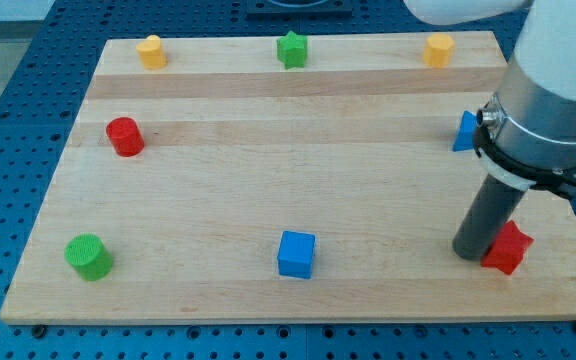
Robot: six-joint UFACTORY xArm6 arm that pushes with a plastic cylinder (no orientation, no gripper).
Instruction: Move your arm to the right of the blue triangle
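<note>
Down at the view's bottom right, my tip (469, 254) rests on the wooden board (268, 180). It is only a dark rod, so it has no claw to open or shut, and it holds nothing. It stands just beside the red block (508, 248), which looks a bit like a star. I cannot tell if the two are touching.

Up from my tip, toward the view's top, sits the blue triangle (463, 133). It is by the board's right edge. My big grey arm covers part of it, so I only see its left side.

I think the job is not done yet. My tip is below the triangle, not on its right. I would need to go up and over to the view's right. That side is hidden behind my arm, so I cannot see how much room is there.

Other blocks are far off: a blue cube (296, 254), a green cylinder (88, 257), a red cylinder (124, 136), a green star (291, 49) and two yellow blocks (150, 51) (438, 49).
</note>
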